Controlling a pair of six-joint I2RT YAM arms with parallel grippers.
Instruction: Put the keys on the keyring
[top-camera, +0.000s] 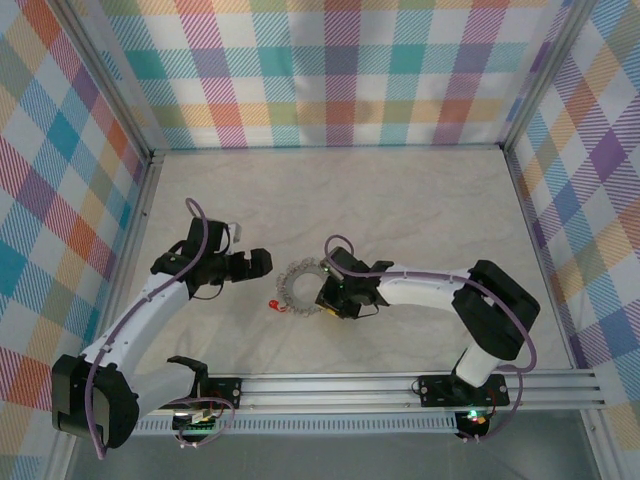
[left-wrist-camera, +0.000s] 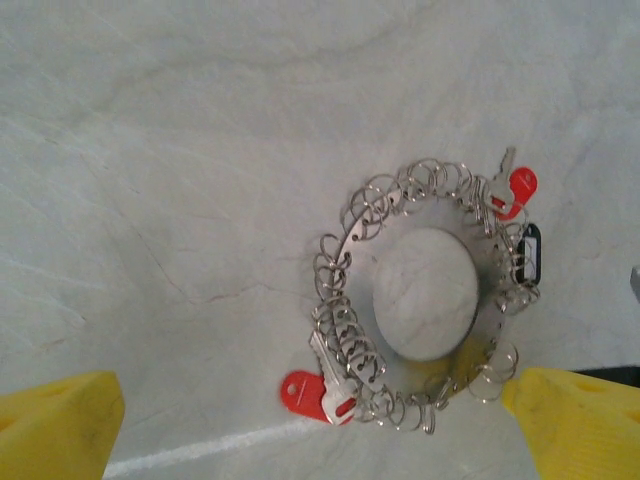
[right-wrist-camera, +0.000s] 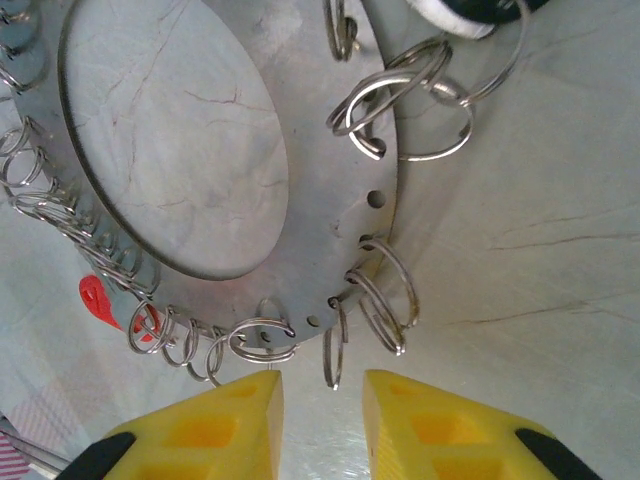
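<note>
I find the keyring (top-camera: 298, 284) lying flat on the pale table (top-camera: 420, 200), near its middle, between the two grippers. It is a flat grey metal ring with a wide hole, hung all round with small wire loops (left-wrist-camera: 352, 222).

The left gripper (top-camera: 256, 263) hangs just left of the ring, jaws at full spread and holding nothing. In the left wrist view its yellow fingers (left-wrist-camera: 60, 430) frame the ring, one tip just beside the outer loops.

The right gripper (right-wrist-camera: 322, 415) sits at the ring's right edge. Its fingers are drawn close, with a narrow gap between them. One loop (right-wrist-camera: 335, 355) hangs edge-on at the mouth of that gap, and I see neither finger touching it.

Of the keys (left-wrist-camera: 303, 390), one red head lies at the ring's near-left edge, beside the same key's silver metal. A second key (left-wrist-camera: 517, 188) sits at the opposite rim, near a black tag (left-wrist-camera: 531, 255). Whether each is threaded on a loop I cannot tell
</note>
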